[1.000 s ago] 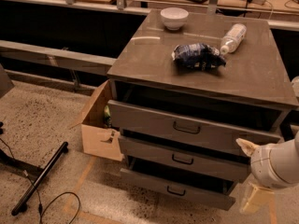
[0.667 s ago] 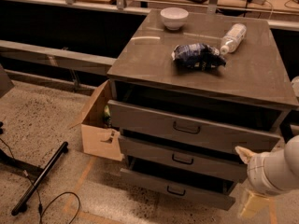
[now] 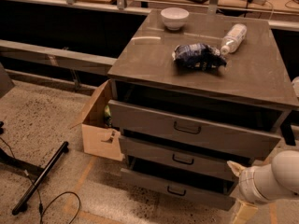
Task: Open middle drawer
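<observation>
Claw (image 3: pixel 235 167) at middle drawer's (image 3: pixel 159 152) right end

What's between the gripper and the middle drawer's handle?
In the camera view only bare front of the middle drawer lies between its handle and the gripper at its right end.

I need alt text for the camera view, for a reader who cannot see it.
The robot's tool is at lower right, near the right end of the middle drawer of a grey three-drawer cabinet, away from its handle. On top lie a white bowl, a blue bag and a plastic bottle.

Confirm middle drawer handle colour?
Dark loop on the grey middle drawer, camera view; gripper sits lower right.
</observation>
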`<action>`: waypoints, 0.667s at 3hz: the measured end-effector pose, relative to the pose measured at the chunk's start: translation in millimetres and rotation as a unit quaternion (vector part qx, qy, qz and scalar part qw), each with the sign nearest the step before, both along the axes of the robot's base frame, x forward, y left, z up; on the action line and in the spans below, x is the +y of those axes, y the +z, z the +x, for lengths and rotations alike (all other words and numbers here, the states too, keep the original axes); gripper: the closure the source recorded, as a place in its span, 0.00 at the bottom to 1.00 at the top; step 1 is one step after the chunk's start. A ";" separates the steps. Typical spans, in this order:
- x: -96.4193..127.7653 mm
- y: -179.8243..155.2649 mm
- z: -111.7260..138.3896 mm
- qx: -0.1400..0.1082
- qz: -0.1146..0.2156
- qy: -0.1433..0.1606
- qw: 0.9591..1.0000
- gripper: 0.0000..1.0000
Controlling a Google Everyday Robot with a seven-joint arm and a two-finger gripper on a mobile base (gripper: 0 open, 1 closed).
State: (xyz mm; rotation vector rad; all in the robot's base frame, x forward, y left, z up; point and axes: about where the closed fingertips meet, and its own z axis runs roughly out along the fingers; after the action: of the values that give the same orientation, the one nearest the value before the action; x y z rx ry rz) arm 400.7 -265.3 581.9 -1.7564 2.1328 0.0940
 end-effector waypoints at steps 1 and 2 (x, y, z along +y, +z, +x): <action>4.0 -42.2 7.4 0.008 0.024 0.023 0.999 0.00; 10.9 -76.9 18.1 0.006 0.045 0.037 0.998 0.00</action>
State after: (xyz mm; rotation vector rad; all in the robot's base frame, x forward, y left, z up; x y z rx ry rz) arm 418.9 -254.4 505.0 -1.7866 2.0402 0.2164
